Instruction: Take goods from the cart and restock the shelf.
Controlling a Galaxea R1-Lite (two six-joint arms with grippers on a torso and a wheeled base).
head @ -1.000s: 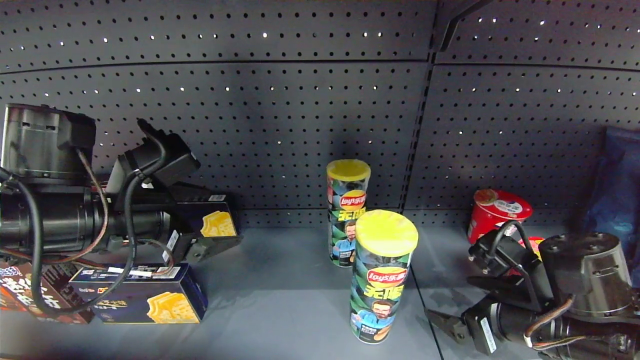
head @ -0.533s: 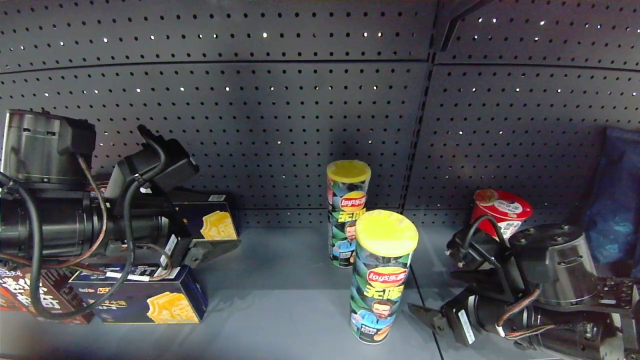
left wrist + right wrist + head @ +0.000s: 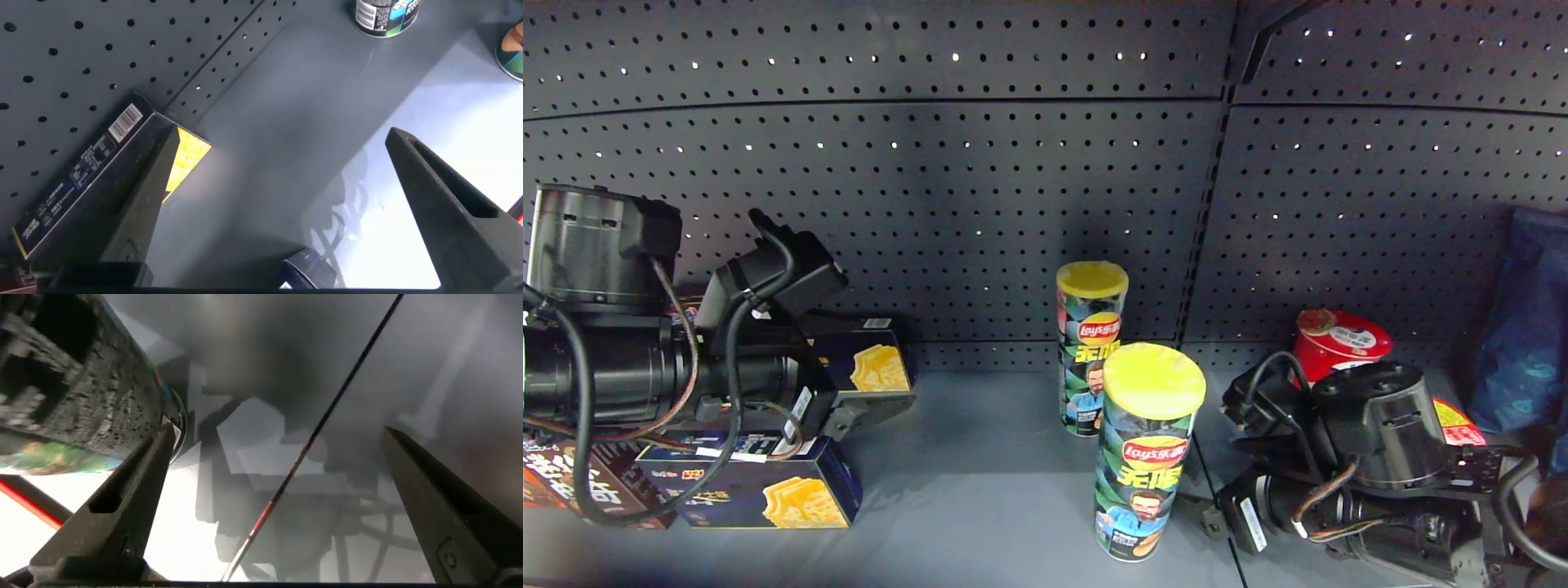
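Grey shelf (image 3: 980,482): front chip can (image 3: 1147,457), rear chip can (image 3: 1090,343) upright; navy box (image 3: 768,490) left; red cup (image 3: 1331,343) right.

Upright yellow-lidded front chip can (image 3: 1147,457), matching rear chip can (image 3: 1089,351) just behind, on grey shelf (image 3: 980,490)

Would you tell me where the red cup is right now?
In the head view, the red cup stands on the shelf at the right, near the pegboard back, behind the right arm and right of the rear chip can.
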